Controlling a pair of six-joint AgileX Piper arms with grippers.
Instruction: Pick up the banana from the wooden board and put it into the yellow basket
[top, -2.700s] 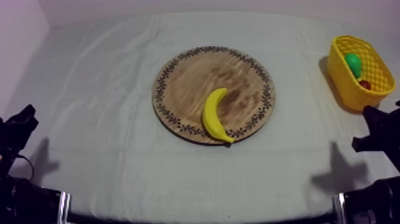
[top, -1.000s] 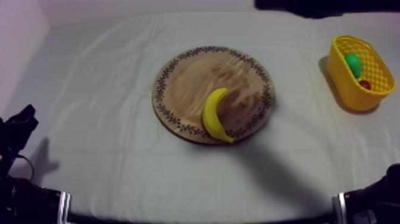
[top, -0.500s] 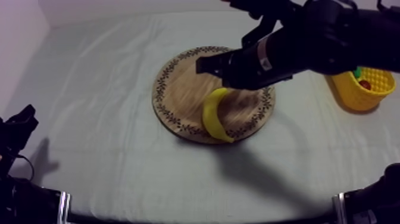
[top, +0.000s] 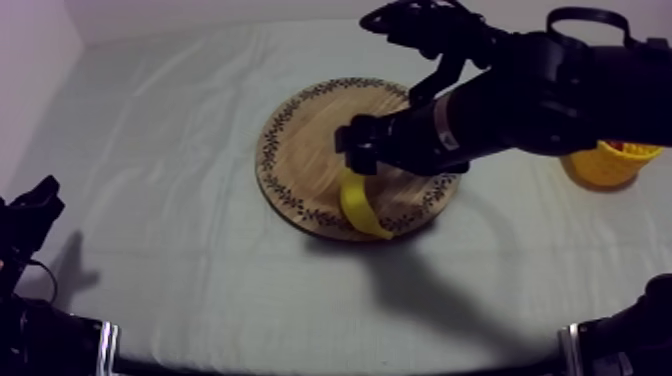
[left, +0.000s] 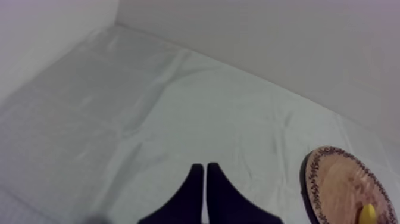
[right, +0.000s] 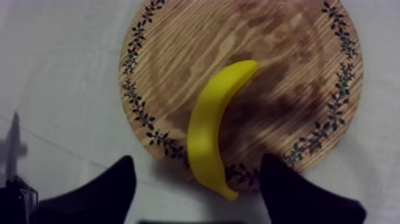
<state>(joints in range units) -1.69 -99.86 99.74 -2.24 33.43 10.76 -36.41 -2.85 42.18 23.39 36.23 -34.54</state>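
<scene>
Nearest the table's front edge, my left gripper (left: 205, 170) rests with its two black fingers pressed together into a narrow wedge, holding nothing, pointed over bare grey-white cloth (left: 119, 107). Farther in, the curved yellow toy banana (right: 208, 125) lies on the round wooden board with a patterned rim (right: 196, 47), its lower end reaching the rim on the near side. My right gripper (right: 197, 162) hangs over it with fingers spread wide, one to each side of the banana's lower half, gripping nothing. I judge this to be the reach, with the grasp not yet made. The next move calls for lowering until the fingers flank the fruit, then closing across its narrow width. Whether the fingertips touch the board I cannot tell. Farthest off, at the right, the yellow basket (top: 600, 165) is mostly hidden beneath the right arm (top: 540, 90), and its contents are hard to make out
</scene>
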